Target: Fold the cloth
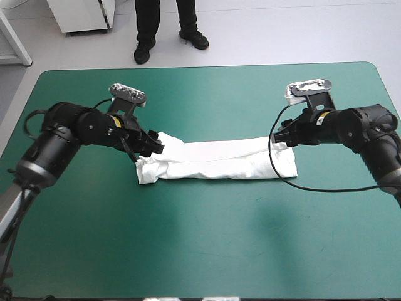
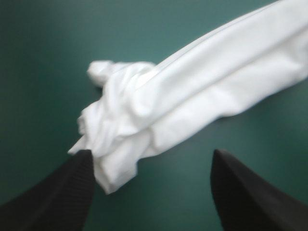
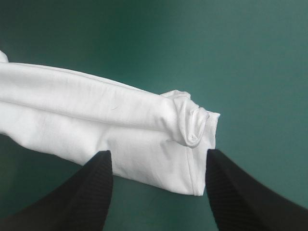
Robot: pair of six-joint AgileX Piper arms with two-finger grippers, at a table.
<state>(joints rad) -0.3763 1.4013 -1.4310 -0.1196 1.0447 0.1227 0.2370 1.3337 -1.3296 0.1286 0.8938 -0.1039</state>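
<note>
The white T-shirt (image 1: 216, 160) lies in a long folded strip across the middle of the teal-green table (image 1: 200, 251), running left to right. My left gripper (image 1: 150, 145) hovers at its crumpled left end (image 2: 113, 139), fingers open and apart, with the cloth lying just ahead of them. My right gripper (image 1: 279, 135) stands at the strip's right end (image 3: 187, 139), also open. The rolled corner of the cloth (image 3: 192, 126) sits between and just ahead of its two black fingers (image 3: 91, 192). Neither gripper holds any cloth.
Teal-green cover stretches wide in front of the T-shirt toward the near edge (image 1: 200, 295). More bare cover lies behind it up to the far edge (image 1: 207, 68).
</note>
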